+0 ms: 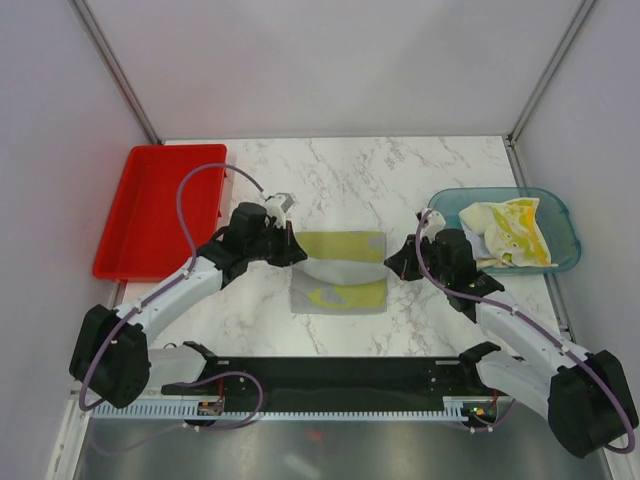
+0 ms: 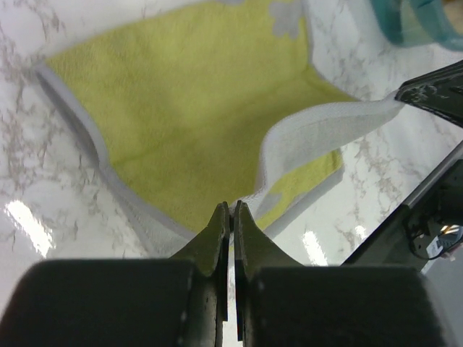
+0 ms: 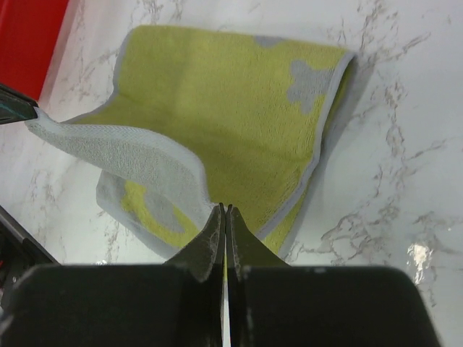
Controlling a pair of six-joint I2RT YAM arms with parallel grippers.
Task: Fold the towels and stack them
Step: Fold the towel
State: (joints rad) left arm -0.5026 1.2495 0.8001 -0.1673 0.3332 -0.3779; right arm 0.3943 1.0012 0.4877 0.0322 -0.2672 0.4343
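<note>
Bare marble tabletop (image 1: 350, 175) across the upper middle of the frame leaves room to pass. The red tray (image 1: 150, 210) blocks the left side, the teal bin (image 1: 566, 228) the right. At centre, the yellow-green towel (image 1: 345, 275) fills the gap between left hand (image 1: 298, 250) and right hand (image 1: 392, 262).

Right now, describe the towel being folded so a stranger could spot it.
On the marble table, look midway between the red tray and the teal bin. The yellow-green towel lies there half folded, grey-edged, unlike the crumpled towels in the bin.
</note>
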